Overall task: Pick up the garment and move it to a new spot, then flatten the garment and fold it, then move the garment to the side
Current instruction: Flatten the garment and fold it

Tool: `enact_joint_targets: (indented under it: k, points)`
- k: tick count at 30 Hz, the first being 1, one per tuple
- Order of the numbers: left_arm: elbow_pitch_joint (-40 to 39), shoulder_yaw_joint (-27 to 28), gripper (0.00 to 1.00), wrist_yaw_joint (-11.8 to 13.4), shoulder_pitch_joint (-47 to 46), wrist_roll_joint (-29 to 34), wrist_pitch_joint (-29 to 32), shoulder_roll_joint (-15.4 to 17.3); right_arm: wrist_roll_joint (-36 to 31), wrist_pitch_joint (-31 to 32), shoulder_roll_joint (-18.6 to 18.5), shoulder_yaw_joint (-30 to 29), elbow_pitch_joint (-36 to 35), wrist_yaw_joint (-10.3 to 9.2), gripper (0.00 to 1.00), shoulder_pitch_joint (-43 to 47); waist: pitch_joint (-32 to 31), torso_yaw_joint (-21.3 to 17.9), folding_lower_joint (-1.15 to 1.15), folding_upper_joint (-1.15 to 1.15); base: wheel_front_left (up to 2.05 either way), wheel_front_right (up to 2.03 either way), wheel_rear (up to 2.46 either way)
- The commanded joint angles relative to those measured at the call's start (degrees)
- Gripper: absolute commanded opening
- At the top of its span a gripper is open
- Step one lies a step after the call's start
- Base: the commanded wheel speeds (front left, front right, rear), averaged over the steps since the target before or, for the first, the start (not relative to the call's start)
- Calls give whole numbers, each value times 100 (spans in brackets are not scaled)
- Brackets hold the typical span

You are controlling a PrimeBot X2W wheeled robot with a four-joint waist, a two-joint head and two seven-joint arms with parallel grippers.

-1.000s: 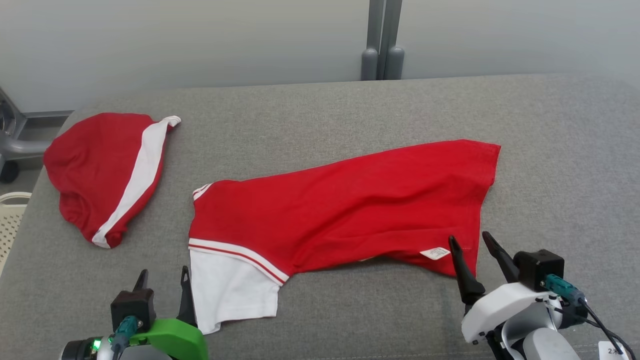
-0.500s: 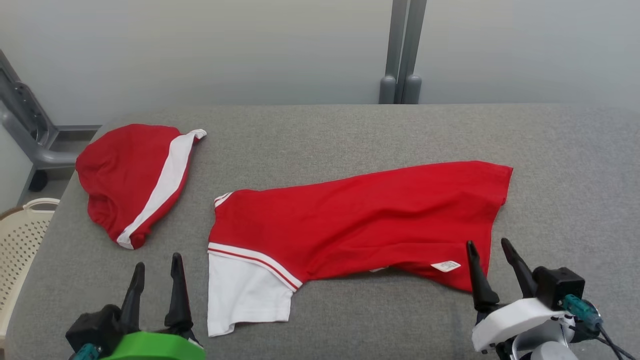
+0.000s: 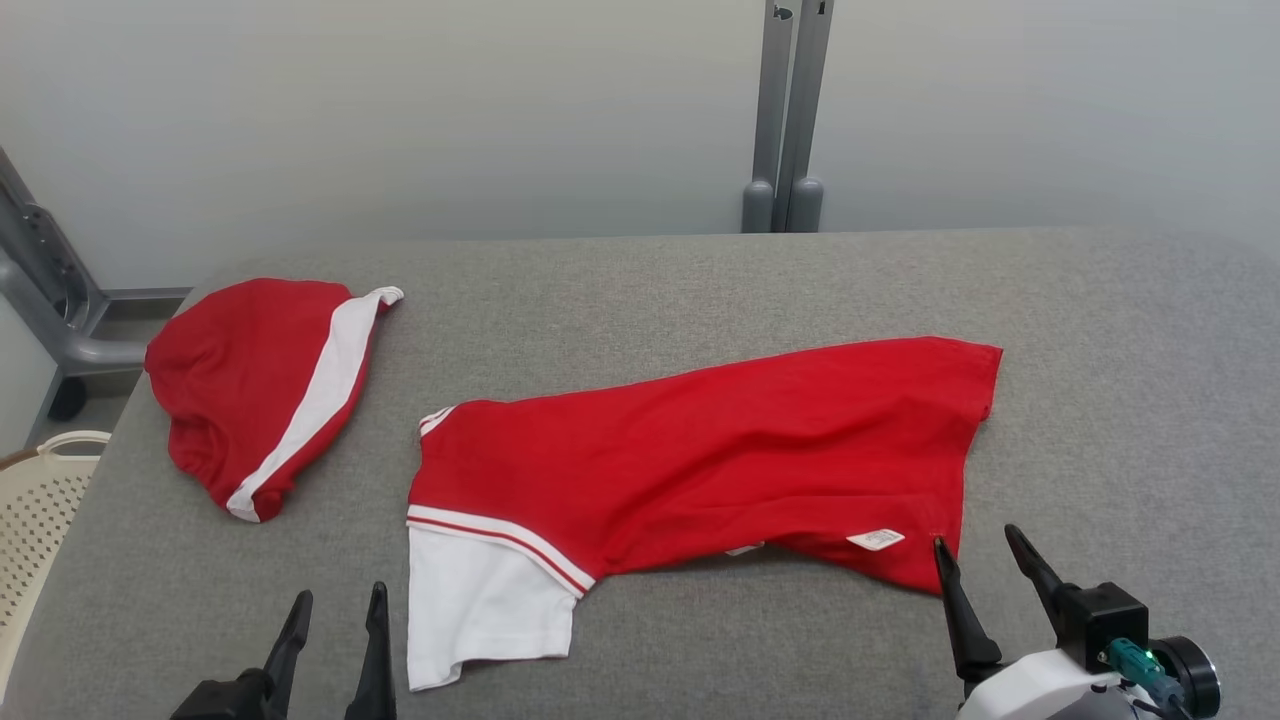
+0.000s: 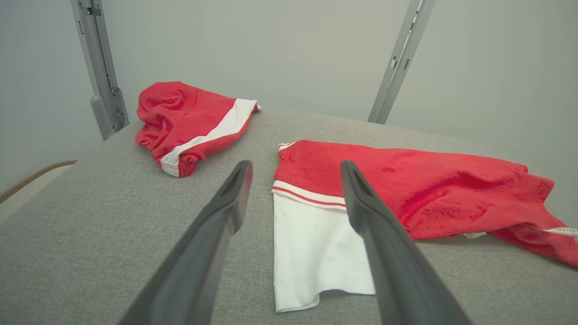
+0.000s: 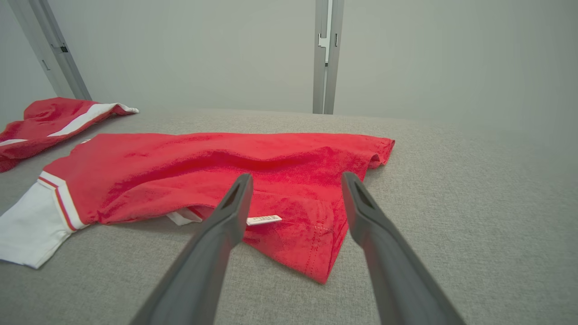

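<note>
Lying creased, red garment (image 3: 720,450), underlayer (image 5: 183,217) mostly hidden, left tool (image 3: 340,592) cropped

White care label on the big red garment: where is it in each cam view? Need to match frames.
Head view: care label low, right of centre, on the red garment's near edge.
Left wrist view: care label at the far right edge, below mid-height.
Right wrist view: care label just below centre, slightly left.
Shared landmark: the white sleeve, at the garment's other end in all three.
</note>
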Motion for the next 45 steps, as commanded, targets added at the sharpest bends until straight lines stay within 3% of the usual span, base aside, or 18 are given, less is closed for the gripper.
enact_joint_targets:
  k: [1, 26, 38, 45]
  points:
    - [71, -43, 100, 21, 77, 85, -6, 52, -61, -29, -14, -37, 31, -2, 100, 116, -10, -30, 0, 0, 0, 0, 0]
    - [503, -114, 100, -46, -117, -185, 351, 154, 21, 179, -20, -194, 46, -2, 100, 48, 63, -162, 0, 0, 0, 0, 0]
    - [1288, -373, 100, 96, -645, -397, 2105, 316, -342, 1871, -14, -442, -94, -2, 100, -798, 259, -226, 0, 0, 0, 0, 0]
    - [1665, -447, 100, 115, -998, -452, 2356, 227, -648, 2403, -17, -401, 80, -2, 100, -1188, 464, -258, 0, 0, 0, 0, 0]
